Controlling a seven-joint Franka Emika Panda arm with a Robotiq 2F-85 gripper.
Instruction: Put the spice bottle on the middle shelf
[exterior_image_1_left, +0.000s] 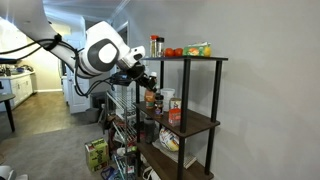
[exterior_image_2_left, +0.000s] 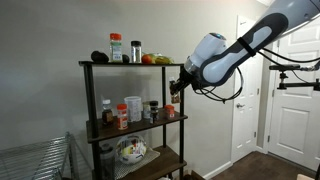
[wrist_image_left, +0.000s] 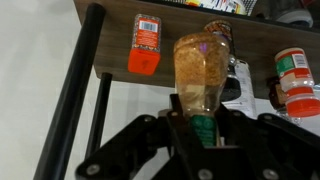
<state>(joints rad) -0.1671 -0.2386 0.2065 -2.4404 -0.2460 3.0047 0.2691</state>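
My gripper (wrist_image_left: 197, 125) is shut on the dark green cap of a brown-orange jar (wrist_image_left: 203, 70). In both exterior views the gripper (exterior_image_1_left: 147, 82) (exterior_image_2_left: 173, 93) holds this jar (exterior_image_1_left: 150, 101) (exterior_image_2_left: 170, 108) at the end of the middle shelf (exterior_image_2_left: 150, 124) (exterior_image_1_left: 198, 126). The jar's base does not touch the board. The spice bottle (exterior_image_2_left: 122, 116), reddish with a white cap, stands on the middle shelf further in, apart from the gripper. The wrist view shows a dark board (wrist_image_left: 120, 10) with a small orange-red bottle (wrist_image_left: 145, 45) beside the held jar.
A white cup (exterior_image_2_left: 134, 108) (exterior_image_1_left: 168, 98) and a dark jar (exterior_image_2_left: 153, 110) stand between the spice bottle and the gripper. The top shelf (exterior_image_2_left: 130, 64) carries bottles and vegetables. A black frame post (wrist_image_left: 75, 90) is close by. A ball (exterior_image_2_left: 130, 150) sits on the bottom shelf.
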